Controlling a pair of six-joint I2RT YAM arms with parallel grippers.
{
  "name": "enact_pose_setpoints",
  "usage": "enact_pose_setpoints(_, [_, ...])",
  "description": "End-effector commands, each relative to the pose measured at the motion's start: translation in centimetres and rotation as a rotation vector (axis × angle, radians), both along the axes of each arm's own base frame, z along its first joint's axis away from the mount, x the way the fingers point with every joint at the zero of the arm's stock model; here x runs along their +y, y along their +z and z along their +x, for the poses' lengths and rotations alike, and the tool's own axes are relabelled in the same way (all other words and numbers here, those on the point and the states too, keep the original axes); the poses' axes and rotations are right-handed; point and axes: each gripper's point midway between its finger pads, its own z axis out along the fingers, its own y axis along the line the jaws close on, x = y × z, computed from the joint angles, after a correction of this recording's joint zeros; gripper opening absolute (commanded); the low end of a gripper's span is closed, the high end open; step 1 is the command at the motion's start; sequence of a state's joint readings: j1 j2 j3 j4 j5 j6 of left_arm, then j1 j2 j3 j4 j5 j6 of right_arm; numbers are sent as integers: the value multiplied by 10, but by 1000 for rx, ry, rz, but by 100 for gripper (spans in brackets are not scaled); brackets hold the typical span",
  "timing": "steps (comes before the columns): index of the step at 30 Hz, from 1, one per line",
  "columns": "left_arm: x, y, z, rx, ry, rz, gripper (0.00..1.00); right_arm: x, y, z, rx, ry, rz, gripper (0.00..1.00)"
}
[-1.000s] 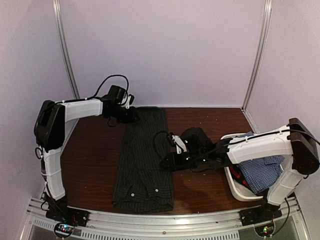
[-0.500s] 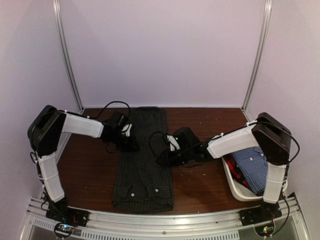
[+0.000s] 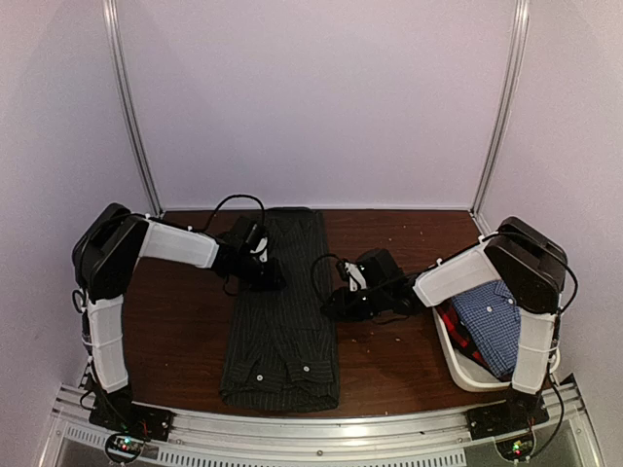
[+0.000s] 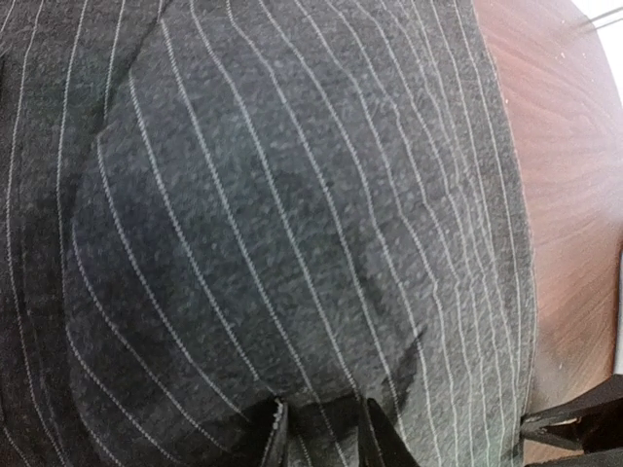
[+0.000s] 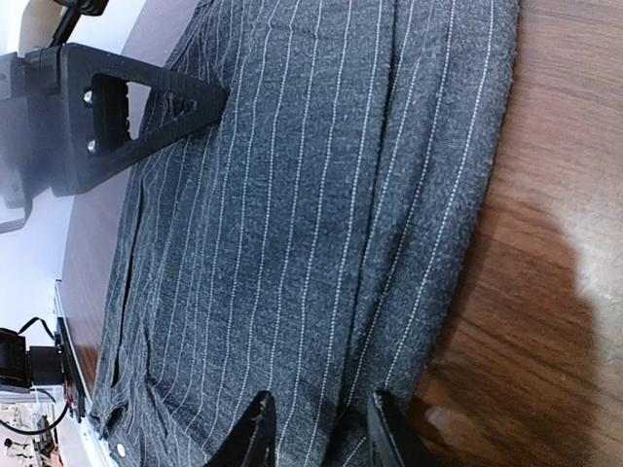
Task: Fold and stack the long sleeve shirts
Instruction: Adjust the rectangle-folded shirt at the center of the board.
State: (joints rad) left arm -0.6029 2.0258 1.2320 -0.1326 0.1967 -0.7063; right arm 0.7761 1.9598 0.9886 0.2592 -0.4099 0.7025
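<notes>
The black pinstriped long sleeve shirt (image 3: 280,321) lies folded into a long narrow strip down the middle of the table, cuffs and white buttons at the near end. My left gripper (image 3: 271,277) sits low near the middle of its width at mid-length, jaws a little open, with striped cloth (image 4: 292,243) under and between the fingertips. My right gripper (image 3: 334,304) is at the right edge opposite, also slightly open, straddling the folded border (image 5: 428,253). Neither has lifted any cloth. A blue-white checked shirt (image 3: 492,316) and a red-and-dark one (image 3: 458,333) lie in the tub.
A white plastic tub (image 3: 456,368) stands at the right edge of the dark wooden table (image 3: 185,321), under the right arm. Pale walls and metal posts close off the back and sides. The left gripper's black finger (image 5: 146,102) shows in the right wrist view.
My left gripper came from the shirt's far end down to its middle. The right gripper shifted slightly along the right edge. The shirt has not moved.
</notes>
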Motion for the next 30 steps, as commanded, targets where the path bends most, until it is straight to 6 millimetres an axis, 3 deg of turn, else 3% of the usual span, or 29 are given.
enact_pose_setpoints(1, [-15,-2,17,-17,19,-16,27,-19,-7,8,7,-30,-33,34])
enact_pose_setpoints(12, [-31,-3,44,-25,32,-15,27,-46,-6,39,-6,-70,-92,34])
enact_pose_setpoints(16, [-34,11,51,-44,21,-7,27,-49,2,41,-19,-65,-114,35])
enact_pose_setpoints(18, [-36,29,51,-65,12,-26,27,-50,12,41,-36,-68,-112,35])
enact_pose_setpoints(23, [-36,70,38,-106,-9,-75,27,-57,33,35,-65,-70,-110,35])
enact_pose_setpoints(30, [-11,86,-4,-89,-21,-95,29,-65,48,1,-60,-40,-88,39])
